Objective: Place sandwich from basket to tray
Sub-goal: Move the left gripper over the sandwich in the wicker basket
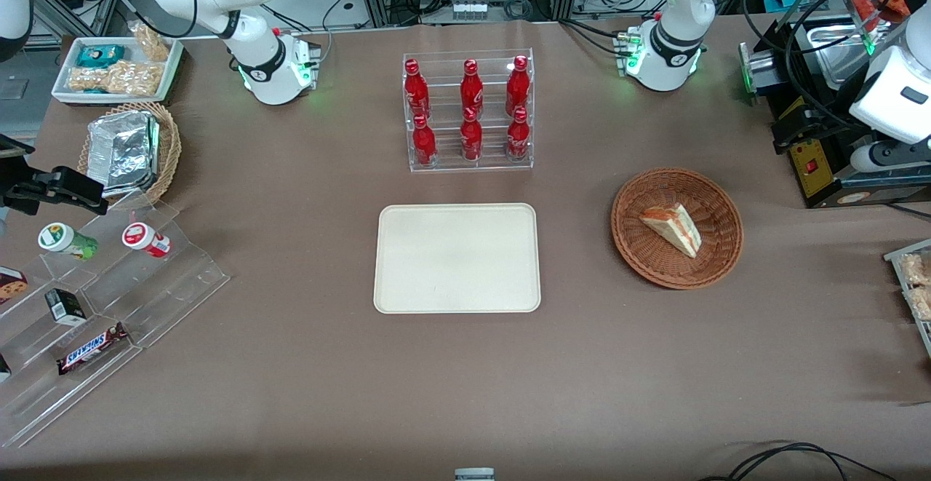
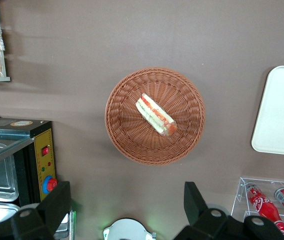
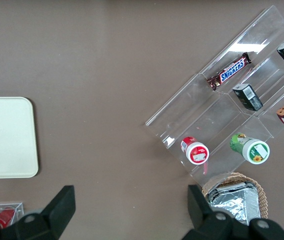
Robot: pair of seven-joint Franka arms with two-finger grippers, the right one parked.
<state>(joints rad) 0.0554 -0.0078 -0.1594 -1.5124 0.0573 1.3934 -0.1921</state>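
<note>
The sandwich (image 1: 673,228), a white triangular wedge with red-orange and pale green layers, lies in the round dark-brown woven basket (image 1: 633,248) toward the working arm's end of the table. The cream-beige tray (image 1: 458,259) lies flat at the table's middle, bare, apart from the basket. In the left wrist view the sandwich (image 2: 155,115) lies in the middle of the basket (image 2: 127,145), and a corner of the tray (image 2: 282,115) shows. My left gripper (image 2: 126,202) is open and empty, high above the table beside the basket, farther from the front camera than it.
A clear rack of red bottles (image 1: 470,110) stands farther from the front camera than the tray. A black appliance with metal pans (image 1: 822,139) stands beside the basket. A clear stepped display (image 1: 94,284), a tan basket with foil (image 1: 131,150) and a white snack tray (image 1: 116,70) lie toward the parked arm's end.
</note>
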